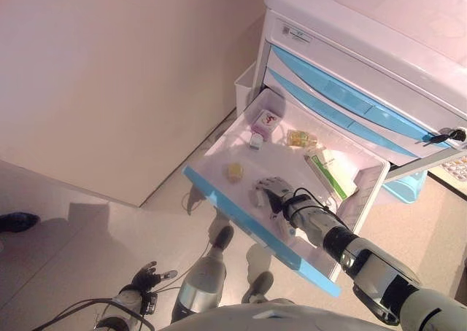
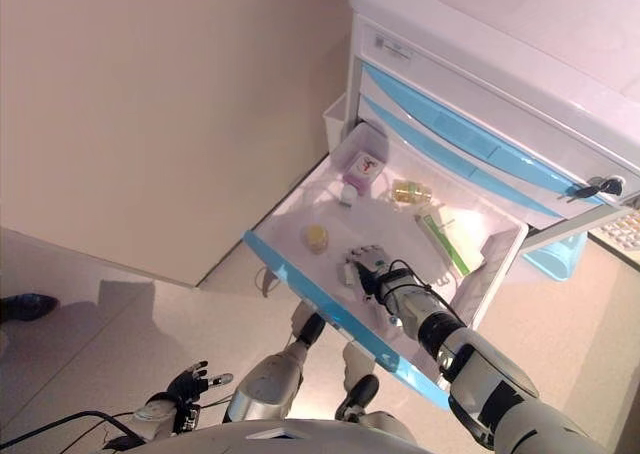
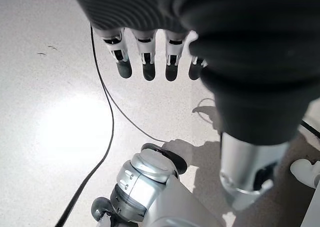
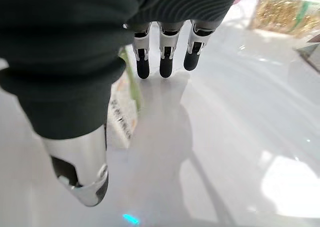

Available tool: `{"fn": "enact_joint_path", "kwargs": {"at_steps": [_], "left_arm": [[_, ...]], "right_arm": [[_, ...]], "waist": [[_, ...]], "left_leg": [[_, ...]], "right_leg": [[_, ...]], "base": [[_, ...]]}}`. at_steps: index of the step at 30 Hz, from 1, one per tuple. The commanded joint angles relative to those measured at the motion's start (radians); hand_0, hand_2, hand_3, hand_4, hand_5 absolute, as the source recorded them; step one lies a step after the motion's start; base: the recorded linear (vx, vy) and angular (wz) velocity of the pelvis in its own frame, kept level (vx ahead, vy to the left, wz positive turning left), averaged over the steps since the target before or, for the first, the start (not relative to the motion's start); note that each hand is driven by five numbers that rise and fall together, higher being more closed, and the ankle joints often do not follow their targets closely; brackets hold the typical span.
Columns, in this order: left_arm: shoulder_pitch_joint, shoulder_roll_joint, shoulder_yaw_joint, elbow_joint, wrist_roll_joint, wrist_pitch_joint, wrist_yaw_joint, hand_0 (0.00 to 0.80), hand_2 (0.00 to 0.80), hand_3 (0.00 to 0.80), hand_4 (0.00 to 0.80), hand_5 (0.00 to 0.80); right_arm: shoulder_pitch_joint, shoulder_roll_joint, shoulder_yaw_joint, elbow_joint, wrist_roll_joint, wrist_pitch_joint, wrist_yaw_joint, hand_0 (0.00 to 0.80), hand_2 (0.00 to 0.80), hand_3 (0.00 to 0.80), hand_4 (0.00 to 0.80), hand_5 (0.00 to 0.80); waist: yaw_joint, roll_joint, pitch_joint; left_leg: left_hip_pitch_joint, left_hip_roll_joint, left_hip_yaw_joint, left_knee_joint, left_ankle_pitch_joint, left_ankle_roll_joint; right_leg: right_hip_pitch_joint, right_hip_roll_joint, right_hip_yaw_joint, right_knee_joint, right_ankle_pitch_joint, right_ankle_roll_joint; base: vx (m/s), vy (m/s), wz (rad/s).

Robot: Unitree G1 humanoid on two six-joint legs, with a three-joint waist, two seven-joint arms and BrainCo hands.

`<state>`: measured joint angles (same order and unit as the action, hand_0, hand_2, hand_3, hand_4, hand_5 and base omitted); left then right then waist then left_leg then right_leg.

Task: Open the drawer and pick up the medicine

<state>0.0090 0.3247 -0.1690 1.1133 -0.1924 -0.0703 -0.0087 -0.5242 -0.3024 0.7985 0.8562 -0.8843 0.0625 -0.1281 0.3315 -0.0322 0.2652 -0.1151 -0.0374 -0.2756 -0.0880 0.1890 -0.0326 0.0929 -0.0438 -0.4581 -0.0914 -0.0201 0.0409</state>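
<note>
The white drawer [image 1: 219, 150] with a blue front edge [image 1: 244, 225] stands pulled out of the cabinet. In it lie a pink-and-white box [image 1: 267, 119], a small yellow bottle [image 1: 300, 138], a green-and-white box [image 1: 332, 172] and a round yellow item [image 1: 234, 171]. My right hand [image 1: 273, 192] is inside the drawer near its front, fingers [image 4: 162, 62] straight over the drawer floor, holding nothing. A small white-and-green packet [image 4: 124, 109] lies right beside its thumb. My left hand [image 1: 142, 280] hangs open over the floor at the lower left.
The white cabinet [image 1: 343, 47] has two shut blue-fronted drawers [image 1: 343, 98] above the open one and keys [image 1: 445, 135] at its right. A blue bin [image 1: 405, 189] sits to the right of the drawer. A beige wall panel [image 1: 109, 76] stands left. A person's shoe [image 1: 18, 220] is at the far left.
</note>
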Motion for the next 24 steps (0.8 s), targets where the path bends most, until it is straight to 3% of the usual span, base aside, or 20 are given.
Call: {"fn": "enact_joint_path", "kwargs": {"at_steps": [1, 10, 12, 13, 14, 15, 16, 24], "left_arm": [[-0.011, -0.008, -0.068, 0.038, 0.023, -0.028, 0.005, 0.000, 0.000, 0.000, 0.000, 0.000], [-0.001, -0.009, -0.073, 0.037, 0.023, -0.039, -0.001, 0.000, 0.000, 0.000, 0.000, 0.000], [-0.003, -0.009, -0.076, 0.033, 0.021, -0.039, 0.000, 0.000, 0.000, 0.000, 0.000, 0.000], [-0.004, -0.009, -0.076, 0.033, 0.020, -0.039, 0.000, 0.000, 0.000, 0.000, 0.000, 0.000], [-0.004, -0.010, -0.076, 0.031, 0.021, -0.039, 0.000, 0.000, 0.000, 0.000, 0.000, 0.000], [-0.004, -0.009, -0.076, 0.031, 0.024, -0.042, 0.000, 0.000, 0.000, 0.000, 0.000, 0.000], [-0.004, -0.009, -0.076, 0.029, 0.025, -0.040, 0.001, 0.000, 0.000, 0.000, 0.000, 0.000], [-0.006, -0.002, -0.074, 0.015, 0.034, -0.026, 0.004, 0.000, 0.000, 0.000, 0.000, 0.000]], "right_arm": [[-0.013, 0.010, 0.003, -0.029, -0.001, 0.023, -0.082, 0.000, 0.000, 0.000, 0.000, 0.000], [-0.011, 0.002, -0.007, -0.022, 0.006, 0.030, -0.120, 0.000, 0.000, 0.000, 0.000, 0.000], [-0.011, 0.002, -0.005, -0.022, 0.002, 0.029, -0.108, 0.220, 0.220, 0.220, 0.220, 0.220], [-0.011, 0.000, -0.004, -0.022, 0.003, 0.028, -0.104, 0.289, 0.289, 0.289, 0.289, 0.289], [-0.009, -0.001, -0.002, -0.021, 0.007, 0.021, -0.098, 0.442, 0.442, 0.442, 0.442, 0.442], [-0.007, 0.000, 0.000, -0.020, -0.002, 0.016, -0.095, 0.744, 0.744, 0.744, 0.744, 0.744], [-0.008, 0.001, 0.003, -0.022, -0.003, 0.015, -0.091, 0.800, 0.800, 0.800, 0.800, 0.800], [0.005, -0.001, 0.012, -0.031, -0.007, 0.011, -0.073, 0.800, 0.800, 0.800, 0.800, 0.800]], "waist": [[0.014, 0.014, -0.009], [0.013, 0.026, -0.008], [0.013, 0.027, -0.008], [0.013, 0.027, -0.007], [0.013, 0.027, -0.007], [0.014, 0.026, -0.008], [0.015, 0.026, -0.007], [0.017, 0.020, -0.009]], "left_leg": [[0.008, -0.054, 0.003, 0.008, -0.109, 0.003], [0.009, -0.061, -0.002, 0.008, -0.110, 0.006], [0.009, -0.062, -0.003, 0.008, -0.110, 0.007], [0.009, -0.063, -0.004, 0.008, -0.110, 0.007], [0.010, -0.063, -0.005, 0.008, -0.110, 0.007], [0.010, -0.062, -0.004, 0.008, -0.110, 0.007], [0.010, -0.062, -0.004, 0.008, -0.110, 0.007], [0.012, -0.062, -0.007, 0.007, -0.112, 0.009]], "right_leg": [[-0.050, -0.012, 0.025, 0.086, -0.048, -0.003], [-0.049, -0.018, 0.022, 0.087, -0.048, 0.001], [-0.050, -0.019, 0.022, 0.087, -0.048, 0.001], [-0.050, -0.019, 0.022, 0.087, -0.048, 0.000], [-0.049, -0.019, 0.021, 0.088, -0.048, 0.000], [-0.049, -0.019, 0.021, 0.088, -0.049, 0.000], [-0.049, -0.019, 0.020, 0.088, -0.049, 0.000], [-0.048, -0.018, 0.021, 0.088, -0.050, 0.001]], "base": [[0.000, 0.000, 0.00], [0.014, 0.007, 0.02], [0.000, 0.000, 0.00], [0.000, 0.000, 0.00], [0.000, 0.000, 0.00], [0.000, 0.000, 0.00], [0.000, 0.000, 0.00], [0.000, 0.000, 0.00]]}}
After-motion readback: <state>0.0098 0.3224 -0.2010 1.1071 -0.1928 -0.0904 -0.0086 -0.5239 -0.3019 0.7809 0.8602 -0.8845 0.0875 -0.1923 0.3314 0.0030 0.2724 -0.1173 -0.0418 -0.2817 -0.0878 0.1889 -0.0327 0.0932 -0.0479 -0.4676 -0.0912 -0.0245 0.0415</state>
